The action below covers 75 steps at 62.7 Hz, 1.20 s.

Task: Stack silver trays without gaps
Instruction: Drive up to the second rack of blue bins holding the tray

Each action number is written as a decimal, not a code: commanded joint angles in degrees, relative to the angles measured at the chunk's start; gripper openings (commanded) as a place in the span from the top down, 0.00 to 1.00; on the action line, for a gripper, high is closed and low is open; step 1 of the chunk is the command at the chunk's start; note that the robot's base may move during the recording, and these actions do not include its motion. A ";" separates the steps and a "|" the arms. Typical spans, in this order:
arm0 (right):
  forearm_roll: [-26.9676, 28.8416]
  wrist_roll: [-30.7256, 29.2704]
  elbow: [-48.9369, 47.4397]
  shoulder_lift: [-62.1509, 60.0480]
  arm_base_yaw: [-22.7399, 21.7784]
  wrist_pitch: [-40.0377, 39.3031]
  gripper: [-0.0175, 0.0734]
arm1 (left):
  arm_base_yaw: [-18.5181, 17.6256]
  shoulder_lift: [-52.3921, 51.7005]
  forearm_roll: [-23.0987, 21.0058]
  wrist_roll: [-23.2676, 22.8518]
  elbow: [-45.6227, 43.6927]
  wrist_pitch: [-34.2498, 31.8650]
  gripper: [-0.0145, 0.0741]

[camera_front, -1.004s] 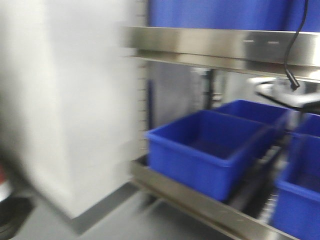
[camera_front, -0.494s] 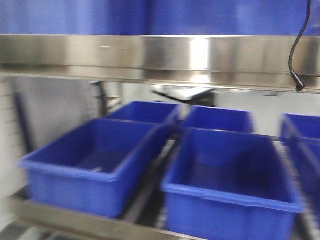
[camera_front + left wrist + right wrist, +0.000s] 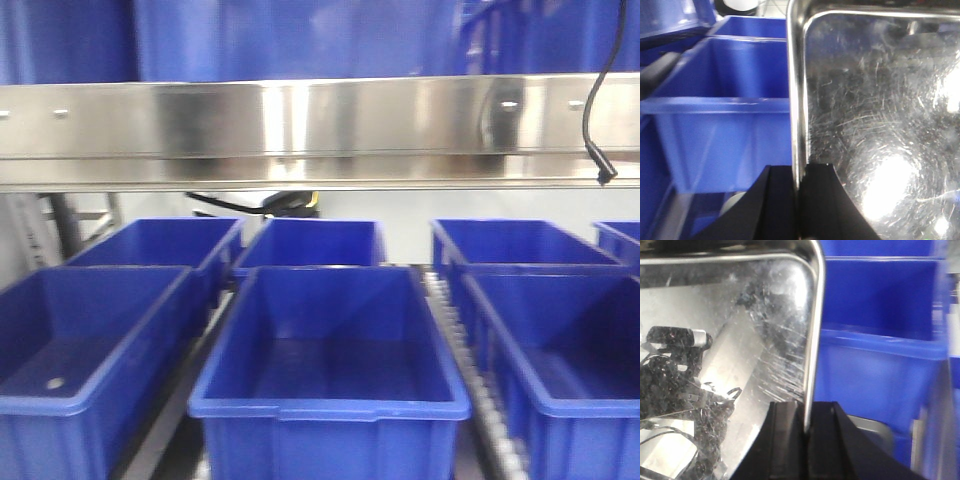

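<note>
A scratched silver tray (image 3: 875, 115) fills the right of the left wrist view; my left gripper (image 3: 799, 172) is shut on its left rim, one black finger on each side of the edge. The same kind of shiny silver tray (image 3: 725, 350) fills the left of the right wrist view, and my right gripper (image 3: 807, 412) is shut on its right rim. The tray and both grippers are out of view in the front-facing view. I cannot tell whether more than one tray is held.
Facing me is a steel rack: a shelf beam (image 3: 320, 130) across the top and several open blue plastic bins (image 3: 330, 340) side by side below on rollers. Blue bins (image 3: 725, 100) sit close beside the tray's left rim, and others (image 3: 880, 330) by its right. A black cable (image 3: 597, 100) hangs at upper right.
The front view has swung from a white wall at the rack's left end to facing the rows of blue bins squarely; the blur has mostly settled.
</note>
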 commanded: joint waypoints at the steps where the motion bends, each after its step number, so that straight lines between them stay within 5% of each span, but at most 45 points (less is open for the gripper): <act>1: -0.45 -0.90 -0.83 -0.79 0.06 -1.87 0.89 | 0.84 -0.69 2.06 0.33 -0.42 -1.06 0.86; 75: -0.45 -0.90 -0.83 -0.79 0.06 -1.87 0.89 | 0.78 -0.69 1.95 0.33 -0.42 -1.06 0.86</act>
